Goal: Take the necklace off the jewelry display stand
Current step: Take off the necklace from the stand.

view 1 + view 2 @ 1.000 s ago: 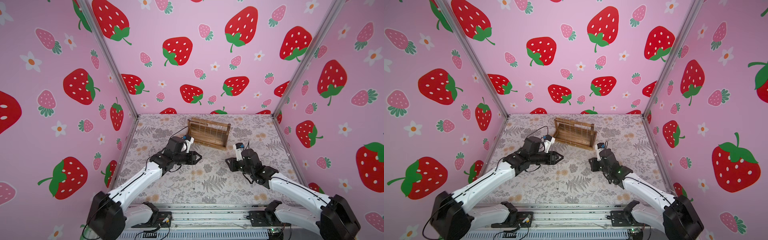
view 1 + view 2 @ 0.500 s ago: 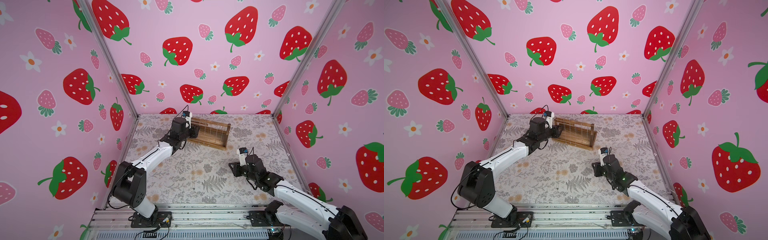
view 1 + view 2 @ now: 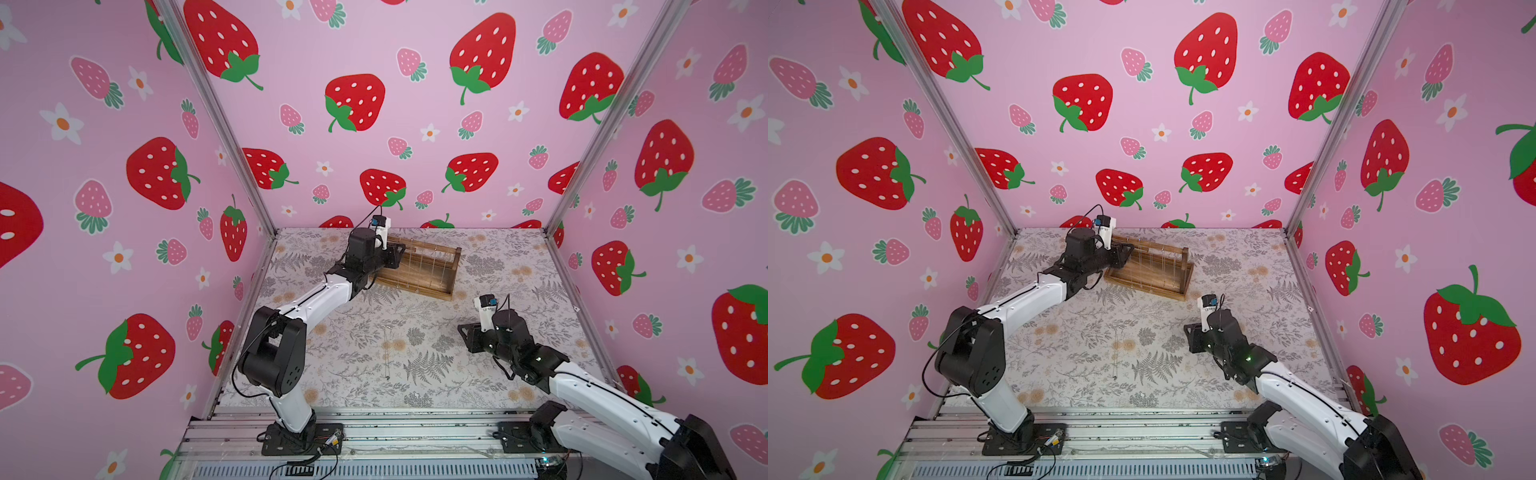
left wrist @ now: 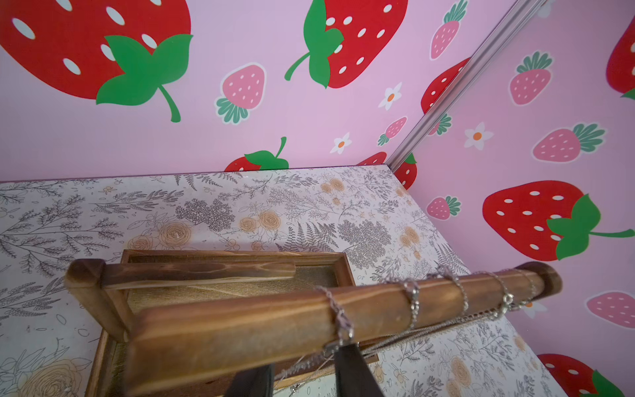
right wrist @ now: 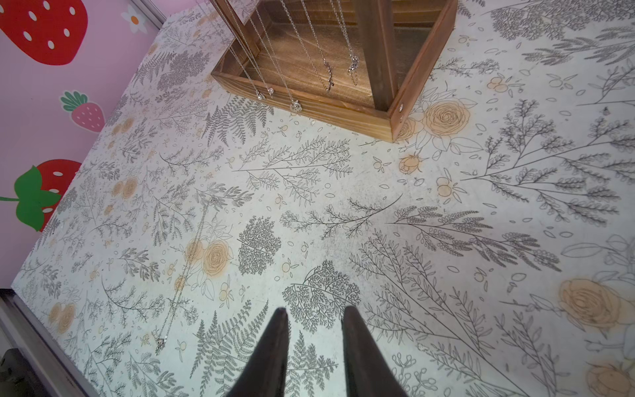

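Left gripper at the stand's top bar, right gripper idle over the table.

The flowered table [image 3: 419, 399] carried the wooden stand [image 3: 434, 286] toward its far side, set at a slant. The left gripper [image 3: 397, 254] reached the stand's near end, its fingers [image 4: 354, 371] partly apart just under the top bar [image 4: 275, 323], beside the nearest hanging chain; no grip on it could be made out. The right gripper [image 5: 312, 309] hovered over bare table, well apart from the stand, partly open and holding nothing. Several thin necklaces [image 4: 412, 302] hung over the bar. One loose necklace [image 5: 185, 268] lay flat on the table.
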You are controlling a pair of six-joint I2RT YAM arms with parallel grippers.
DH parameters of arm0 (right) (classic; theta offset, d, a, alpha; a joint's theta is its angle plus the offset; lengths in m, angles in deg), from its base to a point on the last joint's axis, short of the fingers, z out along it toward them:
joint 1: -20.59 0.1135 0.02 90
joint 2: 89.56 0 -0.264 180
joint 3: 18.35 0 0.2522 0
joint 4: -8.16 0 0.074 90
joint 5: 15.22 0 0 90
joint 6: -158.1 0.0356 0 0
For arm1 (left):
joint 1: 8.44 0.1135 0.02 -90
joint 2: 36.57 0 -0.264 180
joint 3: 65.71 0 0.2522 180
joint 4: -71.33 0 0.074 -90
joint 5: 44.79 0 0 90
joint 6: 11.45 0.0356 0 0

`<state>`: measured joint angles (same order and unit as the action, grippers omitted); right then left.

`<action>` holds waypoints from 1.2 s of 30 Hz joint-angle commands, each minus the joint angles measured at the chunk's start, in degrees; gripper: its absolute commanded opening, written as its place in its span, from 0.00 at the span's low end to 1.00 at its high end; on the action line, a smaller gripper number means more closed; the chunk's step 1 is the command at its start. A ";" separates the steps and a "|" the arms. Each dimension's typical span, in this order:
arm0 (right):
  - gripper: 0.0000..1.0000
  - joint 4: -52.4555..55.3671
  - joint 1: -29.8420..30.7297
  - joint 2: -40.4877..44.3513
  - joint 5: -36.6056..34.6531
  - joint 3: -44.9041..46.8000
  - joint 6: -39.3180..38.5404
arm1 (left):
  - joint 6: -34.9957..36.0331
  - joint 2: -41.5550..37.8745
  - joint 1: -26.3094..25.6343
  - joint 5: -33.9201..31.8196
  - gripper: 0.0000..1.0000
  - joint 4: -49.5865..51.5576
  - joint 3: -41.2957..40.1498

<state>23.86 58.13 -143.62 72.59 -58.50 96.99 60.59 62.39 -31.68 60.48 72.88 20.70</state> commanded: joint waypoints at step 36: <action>0.29 -1.73 -0.10 -1.59 1.34 0.24 -0.66 | 10.91 -5.72 0.46 -20.77 0.00 29.02 14.57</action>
<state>23.40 58.13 -145.43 73.29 -58.50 96.96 68.79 55.53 -31.51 44.89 96.14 32.26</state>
